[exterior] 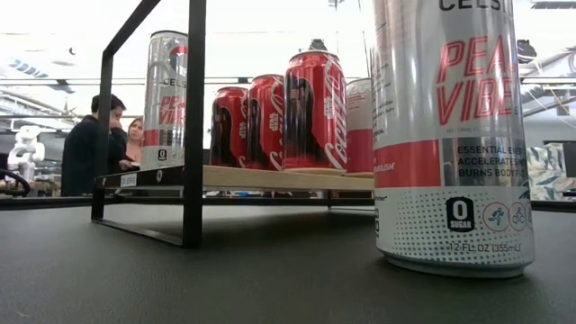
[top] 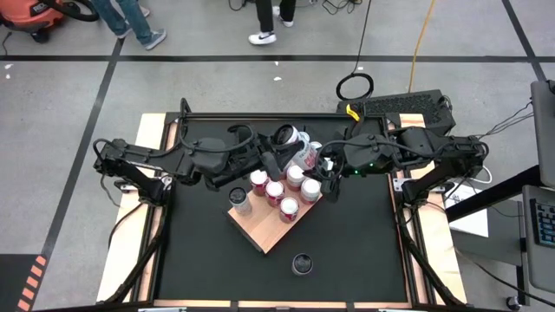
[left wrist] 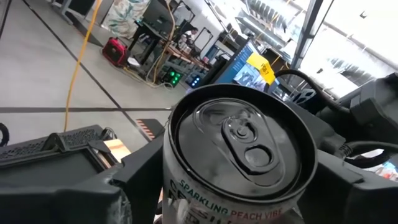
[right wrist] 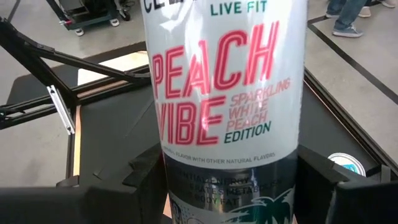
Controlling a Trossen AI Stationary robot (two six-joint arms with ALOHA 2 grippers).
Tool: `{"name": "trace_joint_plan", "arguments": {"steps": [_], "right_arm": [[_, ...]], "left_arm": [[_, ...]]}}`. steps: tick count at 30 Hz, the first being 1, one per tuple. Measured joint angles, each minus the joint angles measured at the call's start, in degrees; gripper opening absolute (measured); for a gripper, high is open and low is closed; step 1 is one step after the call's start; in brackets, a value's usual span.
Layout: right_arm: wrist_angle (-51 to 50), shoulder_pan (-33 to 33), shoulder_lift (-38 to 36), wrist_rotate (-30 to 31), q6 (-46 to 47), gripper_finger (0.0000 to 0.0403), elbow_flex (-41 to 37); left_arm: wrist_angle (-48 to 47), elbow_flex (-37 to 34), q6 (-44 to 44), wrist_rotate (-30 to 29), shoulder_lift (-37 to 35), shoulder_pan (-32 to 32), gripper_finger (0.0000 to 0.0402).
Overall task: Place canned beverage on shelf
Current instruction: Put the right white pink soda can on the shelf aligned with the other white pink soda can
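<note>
A tall silver canned beverage (top: 295, 146) printed "Peach Vibe" is held tilted in the air over the far end of the shelf. My right gripper (top: 319, 161) is shut on it. My left gripper (top: 279, 150) stands open at the can's top end (left wrist: 239, 134), one finger on each side of the wall. The shelf (top: 269, 230) is a light wooden board raised on a black frame (exterior: 193, 117). On it stand several red cans (top: 277, 192) and some silver cans (top: 239, 199). My right gripper pinches the can's wall near its bottom end (right wrist: 230, 177) between its two fingers (right wrist: 146, 177), which lie across the can. The can points away from the wrist, top end toward the left arm, lifted clear of the shelf. My left gripper: the can hides whether its fingers touch.
Another silver can (top: 302, 263) stands alone on the black tabletop near the front edge, large in the low view (exterior: 450, 135). A keyboard (top: 408, 106) lies beyond the table's far right corner. People (exterior: 108, 135) stand in the room behind the table.
</note>
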Motion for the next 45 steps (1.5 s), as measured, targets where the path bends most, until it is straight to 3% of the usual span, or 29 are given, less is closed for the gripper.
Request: {"name": "trace_joint_plan", "arguments": {"steps": [9,14,21,29,38,45], "right_arm": [[-0.1,0.0,0.0,-0.5,-0.3,0.0233,0.0],[-0.4,-0.1,-0.2,-4.2,-2.0,0.0258,0.0],[0.6,-0.6,-0.8,-17.0,-3.0,0.0308,0.0],[2.3,-1.2,-1.1,-27.1,-2.0,0.0327,0.0],[9.7,-1.6,-1.0,-36.5,-0.3,0.0328,0.0],[11.8,-1.6,-1.0,-38.1,-0.3,0.0300,0.0]], "left_arm": [[-0.1,0.0,0.2,0.0,0.0,0.0,0.0264],[-0.2,0.0,0.2,1.2,0.0,0.0,0.0263],[2.0,-0.1,1.4,9.4,-0.1,-0.1,0.0262],[4.8,-0.1,1.9,14.3,-0.3,0.0,0.0261],[10.4,0.0,6.1,23.0,-0.4,0.0,0.0261],[11.4,0.0,7.7,23.8,-0.4,0.0,0.0261]]}}
